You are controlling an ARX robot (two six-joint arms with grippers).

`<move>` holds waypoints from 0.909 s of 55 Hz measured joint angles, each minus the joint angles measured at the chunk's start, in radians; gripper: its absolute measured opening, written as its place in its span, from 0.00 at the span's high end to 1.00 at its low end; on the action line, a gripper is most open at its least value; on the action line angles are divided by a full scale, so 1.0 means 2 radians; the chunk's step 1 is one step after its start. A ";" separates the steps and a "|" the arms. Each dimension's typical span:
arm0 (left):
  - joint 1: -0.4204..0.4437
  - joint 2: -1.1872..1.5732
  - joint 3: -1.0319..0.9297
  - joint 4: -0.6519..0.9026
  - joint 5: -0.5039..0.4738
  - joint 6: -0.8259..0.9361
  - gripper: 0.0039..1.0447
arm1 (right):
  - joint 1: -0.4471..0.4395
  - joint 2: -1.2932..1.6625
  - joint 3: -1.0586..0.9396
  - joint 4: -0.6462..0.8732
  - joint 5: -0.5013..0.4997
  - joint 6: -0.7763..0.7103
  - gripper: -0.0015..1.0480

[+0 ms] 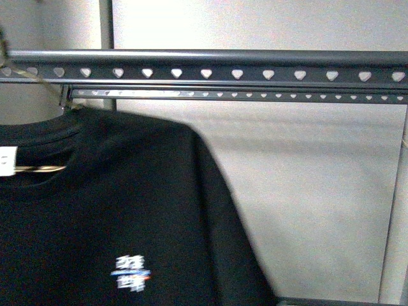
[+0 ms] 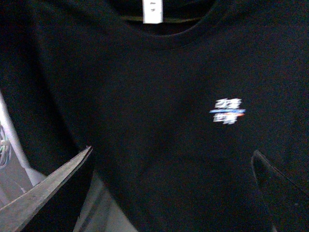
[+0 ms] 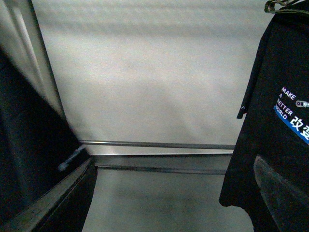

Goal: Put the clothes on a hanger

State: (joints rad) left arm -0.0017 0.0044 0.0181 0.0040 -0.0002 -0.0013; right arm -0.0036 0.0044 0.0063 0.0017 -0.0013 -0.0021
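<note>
The left gripper [image 2: 172,150] is held facing the black T-shirt [image 2: 159,96] at its chest, fingers [image 2: 48,193] spread wide, nothing gripped. The right gripper [image 3: 173,158] is faced toward the wall [image 3: 154,72], likewise wide and empty.

Black T-shirt [image 1: 127,210] filling left, perforated rail [image 1: 255,64] overhead, open space right

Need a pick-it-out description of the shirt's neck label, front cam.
Start at the grey rail with heart-shaped holes across the top. Below its left end hangs the black T-shirt; inside its collar, at the frame's left edge, sits the neck label. It is a small white rectangle, unlike the blue-striped chest print lower down.
</note>
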 joint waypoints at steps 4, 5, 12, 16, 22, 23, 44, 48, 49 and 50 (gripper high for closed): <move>0.000 0.000 0.000 0.000 0.000 0.000 0.06 | 0.000 0.000 0.000 0.000 0.000 0.000 0.07; 0.000 0.000 0.000 0.000 0.000 0.000 0.06 | 0.000 0.000 0.000 0.000 0.000 0.000 0.07; 0.000 0.000 0.000 0.000 0.000 0.000 0.06 | 0.000 0.000 0.000 0.000 0.000 0.000 0.07; 0.000 0.000 0.000 0.000 0.000 0.000 0.06 | 0.000 0.000 0.000 0.000 0.000 0.000 0.07; 0.028 0.090 0.027 -0.011 0.098 -0.013 0.06 | 0.000 0.000 0.000 0.000 -0.002 0.000 0.07; 0.028 0.128 0.040 0.004 0.087 -0.029 0.06 | 0.000 0.000 0.000 0.000 -0.001 0.000 0.07; 0.045 0.673 0.331 0.159 -0.094 -0.279 0.06 | 0.000 0.000 0.000 0.000 0.000 0.000 0.07; 0.043 0.741 0.384 0.173 -0.130 -0.293 0.06 | 0.000 0.000 0.000 0.000 0.000 0.000 0.07; 0.042 0.757 0.400 0.173 -0.139 -0.295 0.06 | 0.000 0.000 0.000 0.000 0.000 0.000 0.07; 0.042 0.765 0.410 0.174 -0.144 -0.296 0.06 | 0.000 0.000 0.000 0.000 0.000 0.000 0.07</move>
State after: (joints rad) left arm 0.0818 1.5345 0.8379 0.3515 -0.2878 -0.5941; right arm -0.0032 0.0044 0.0063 0.0017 -0.0013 -0.0021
